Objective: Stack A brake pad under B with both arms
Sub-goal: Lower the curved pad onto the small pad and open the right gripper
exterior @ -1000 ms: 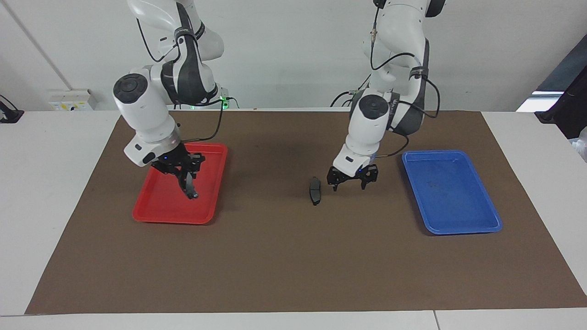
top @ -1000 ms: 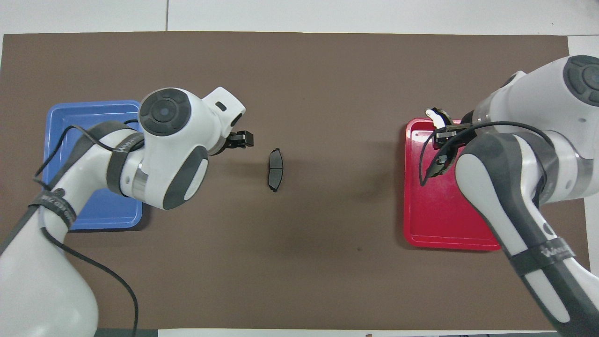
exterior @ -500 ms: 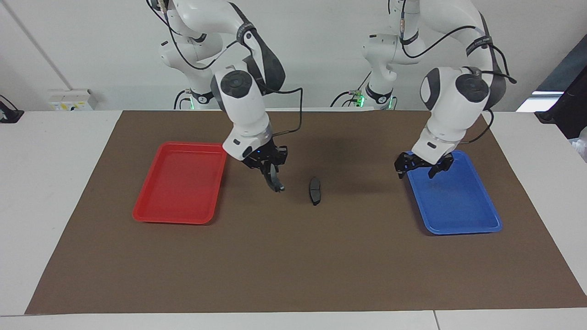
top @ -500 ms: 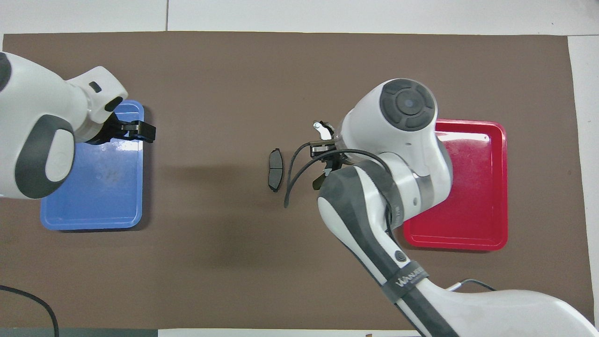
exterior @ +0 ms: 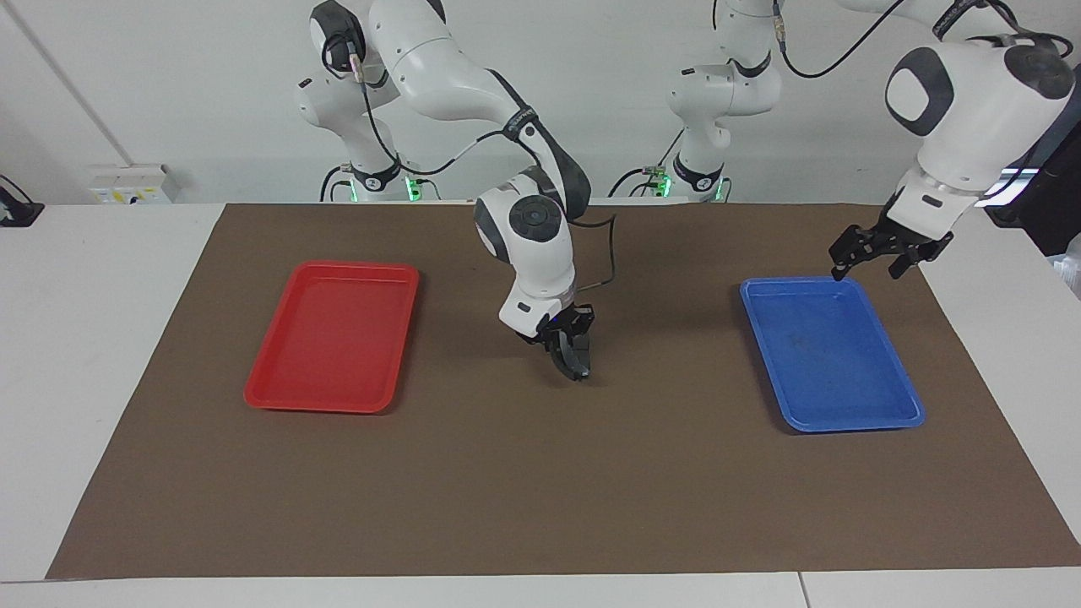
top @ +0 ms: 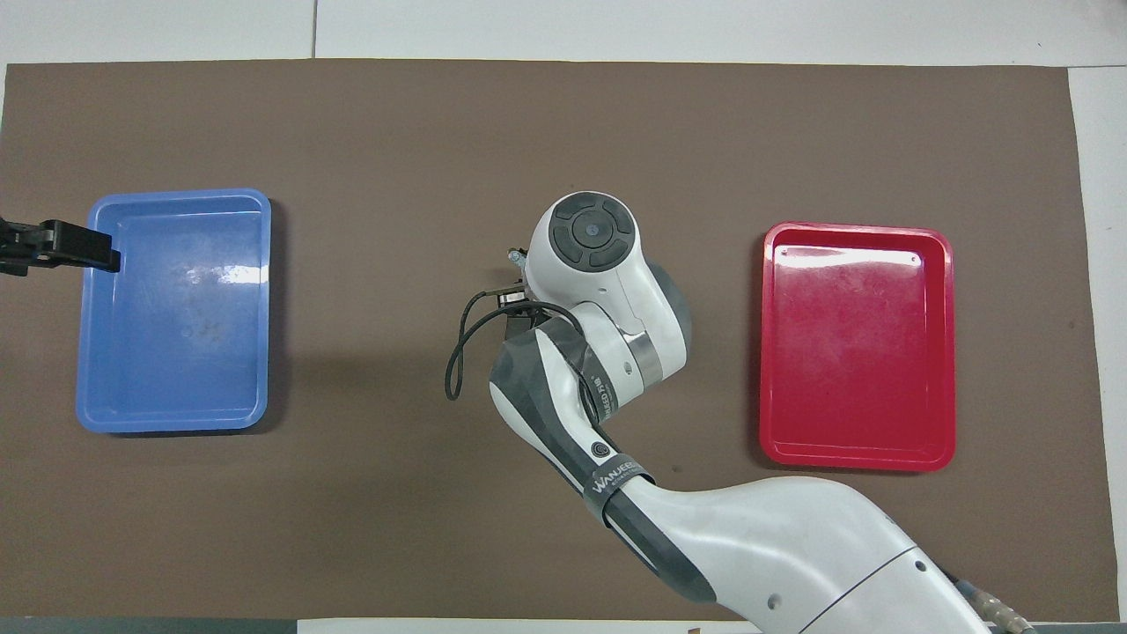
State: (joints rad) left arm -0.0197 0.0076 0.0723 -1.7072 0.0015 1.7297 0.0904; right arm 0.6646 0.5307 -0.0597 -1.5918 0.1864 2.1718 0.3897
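My right gripper (exterior: 568, 349) hangs low over the middle of the brown mat. It is shut on the long B brake pad (exterior: 580, 365), which points down at the mat. The pad is over the spot where the short A brake pad lay; the A pad is hidden by the gripper and the B pad in the facing view. In the overhead view the right arm's wrist (top: 588, 232) covers both pads. My left gripper (exterior: 868, 262) is open and empty, raised over the mat beside the blue tray (exterior: 849, 422); it also shows in the overhead view (top: 55, 246).
The red tray (exterior: 334, 268) lies empty toward the right arm's end, also in the overhead view (top: 858, 231). The blue tray (top: 176, 195) lies empty toward the left arm's end. A brown mat (exterior: 507, 490) covers the table.
My right gripper carried the B pad from over the red tray to over the A pad at the middle. My left gripper drew back from beside the A pad, rising past the blue tray.
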